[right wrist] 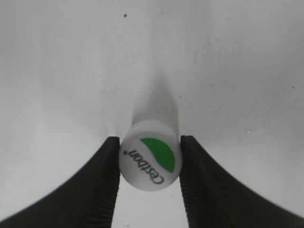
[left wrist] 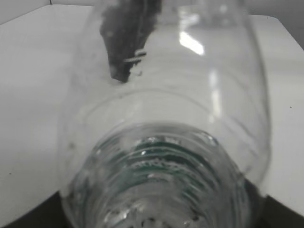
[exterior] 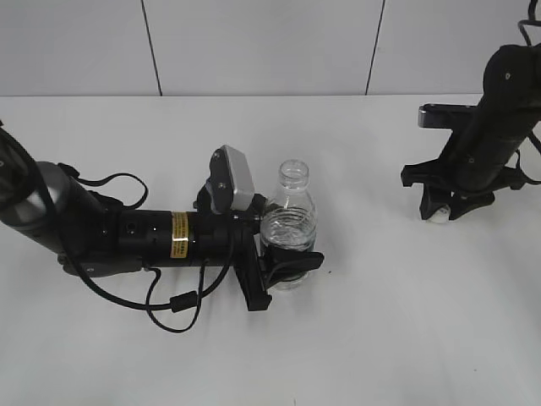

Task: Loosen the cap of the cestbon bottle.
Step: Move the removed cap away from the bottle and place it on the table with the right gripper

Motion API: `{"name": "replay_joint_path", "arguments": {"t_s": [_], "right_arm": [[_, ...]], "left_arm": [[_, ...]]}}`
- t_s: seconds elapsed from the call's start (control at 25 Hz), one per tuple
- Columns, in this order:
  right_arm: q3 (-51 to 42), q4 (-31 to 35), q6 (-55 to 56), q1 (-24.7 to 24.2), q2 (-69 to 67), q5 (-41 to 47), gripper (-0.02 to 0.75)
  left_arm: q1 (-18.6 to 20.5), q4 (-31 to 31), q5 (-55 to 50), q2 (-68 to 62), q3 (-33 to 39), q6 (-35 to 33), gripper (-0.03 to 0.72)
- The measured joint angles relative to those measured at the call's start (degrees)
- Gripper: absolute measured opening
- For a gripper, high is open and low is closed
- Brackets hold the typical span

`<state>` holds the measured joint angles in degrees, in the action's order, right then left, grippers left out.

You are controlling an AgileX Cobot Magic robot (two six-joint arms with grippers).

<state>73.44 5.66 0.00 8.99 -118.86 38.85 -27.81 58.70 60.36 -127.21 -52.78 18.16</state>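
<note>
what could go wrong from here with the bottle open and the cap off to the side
1. The cestbon bottle stands uncapped, clamped by the left gripper. Any tilt or harder squeeze could spill whatever water is inside through the open neck.
2. The right gripper holds the cap low over the table, far from the bottle. Released on its rounded side, it might roll away.

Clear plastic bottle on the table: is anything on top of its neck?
Nothing: the clear plastic bottle has a bare, open mouth. The white round cap sits between the right gripper fingers.

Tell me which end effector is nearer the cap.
Right. The right end effector grips the cap between its fingers; the left end effector holds the bottle, across the table.
</note>
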Motion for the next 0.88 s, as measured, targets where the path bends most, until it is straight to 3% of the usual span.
{"name": "replay_joint_path", "arguments": {"t_s": [0.12, 0.36, 0.88], "right_arm": [[0.0, 0.24, 0.0, 0.0, -0.53, -0.11, 0.318], [-0.02, 0.59, 0.0, 0.0, -0.53, -0.23, 0.435], [7.44, 1.5, -0.33, 0.0, -0.47, 6.48, 0.445]], "left_arm": [[0.0, 0.0, 0.0, 0.0, 0.0, 0.0, 0.406], [0.0, 0.0, 0.0, 0.0, 0.0, 0.0, 0.406], [0.0, -0.05, 0.0, 0.0, 0.0, 0.0, 0.406]]}}
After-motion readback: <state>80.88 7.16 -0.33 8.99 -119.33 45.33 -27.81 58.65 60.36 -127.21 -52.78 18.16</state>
